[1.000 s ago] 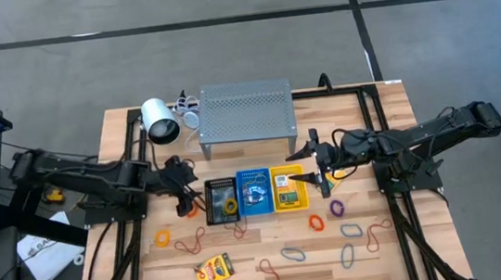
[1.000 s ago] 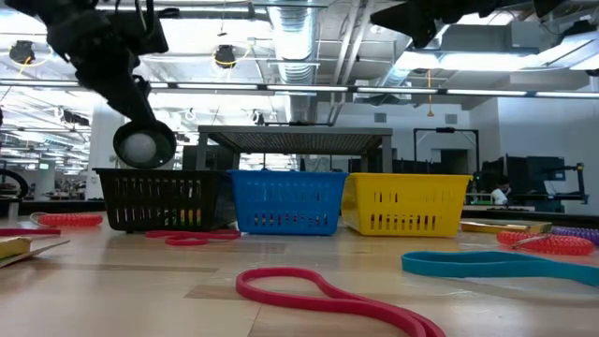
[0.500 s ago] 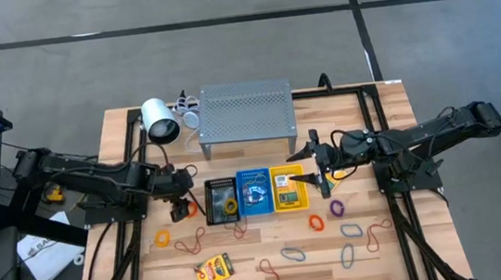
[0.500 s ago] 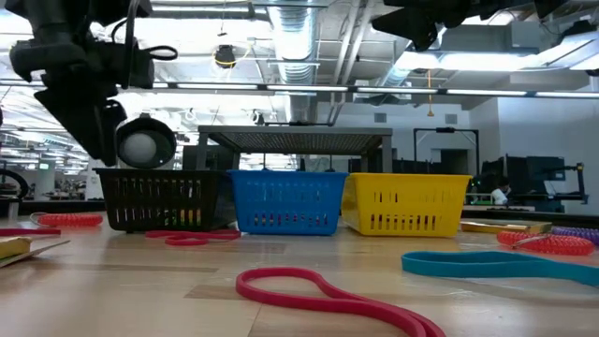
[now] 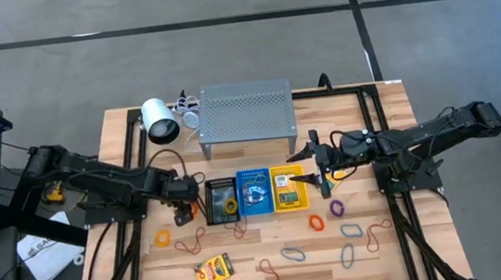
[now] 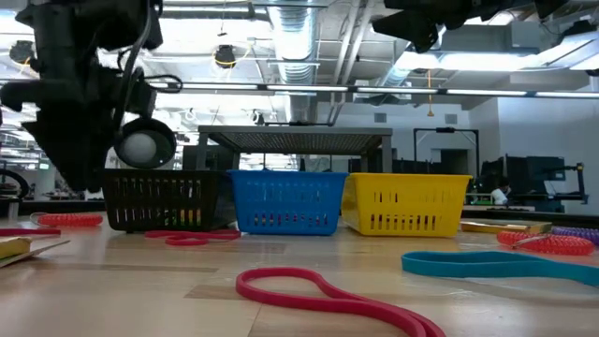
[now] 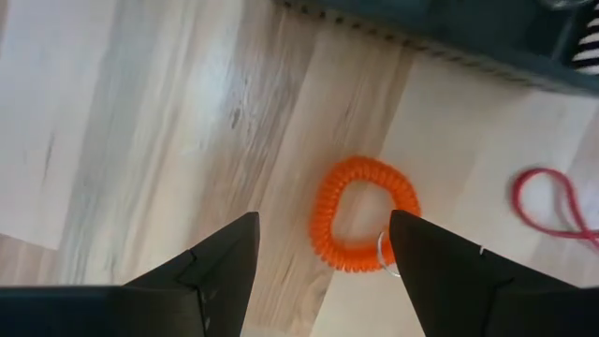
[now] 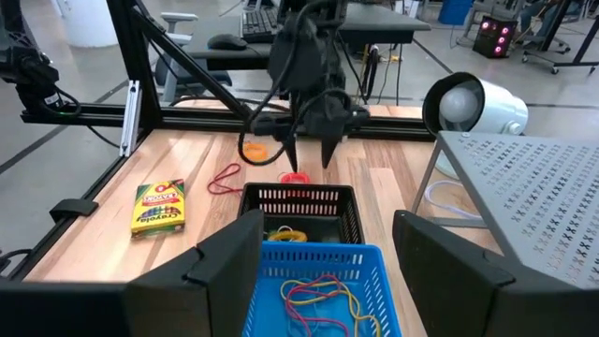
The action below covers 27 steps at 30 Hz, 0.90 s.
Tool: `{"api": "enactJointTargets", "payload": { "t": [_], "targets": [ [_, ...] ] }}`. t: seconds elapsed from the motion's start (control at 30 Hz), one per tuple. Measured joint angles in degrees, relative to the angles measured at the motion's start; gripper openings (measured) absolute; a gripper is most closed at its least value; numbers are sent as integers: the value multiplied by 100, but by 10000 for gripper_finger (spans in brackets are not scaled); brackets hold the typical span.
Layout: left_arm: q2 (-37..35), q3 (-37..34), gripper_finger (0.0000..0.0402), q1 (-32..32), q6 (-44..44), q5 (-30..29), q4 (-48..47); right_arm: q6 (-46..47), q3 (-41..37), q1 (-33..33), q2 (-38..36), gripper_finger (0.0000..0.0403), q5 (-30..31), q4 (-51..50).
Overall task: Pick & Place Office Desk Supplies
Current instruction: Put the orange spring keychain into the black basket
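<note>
My left gripper (image 5: 182, 216) is open and points down just left of the black basket (image 5: 221, 202). In the left wrist view an orange coiled loop (image 7: 365, 213) lies flat partly between its fingertips, by the right finger, with a red band (image 7: 552, 201) off to one side. My right gripper (image 5: 302, 166) hovers open at the yellow basket's (image 5: 288, 189) right side. A crayon box (image 5: 214, 270) lies flat near the near edge. Loose bands (image 5: 336, 208) of several colours lie scattered on the table's near half.
Black, blue (image 5: 255, 193) and yellow baskets stand in a row mid-table. Behind them are the grey perforated shelf (image 5: 245, 109) and the white cylinder (image 5: 160, 121). A red band (image 6: 328, 290) and a teal band (image 6: 505, 265) lie near the near edge.
My left gripper has come a little toward the near edge and lower, beside the black basket, staying open. My right arm has kept still, and nothing on the table has moved.
</note>
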Motion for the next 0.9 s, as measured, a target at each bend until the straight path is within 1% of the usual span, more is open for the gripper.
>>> {"api": "enactJointTargets", "payload": {
  "t": [0.33,0.5,0.7,0.8,0.9],
  "targets": [
    [655,0,237,0,-70,-1,74,0,0,0,0,234,-1,-50],
    [856,0,237,-4,-90,-2,117,2,0,0,1,234,0,-81],
    [921,0,236,-4,-107,0,129,2,0,0,0,234,-1,-84],
    [921,0,226,-4,-107,0,123,1,0,0,0,234,-1,-83],
    [921,0,203,-4,-109,0,122,2,0,0,1,234,-2,-83]
  ]
}}
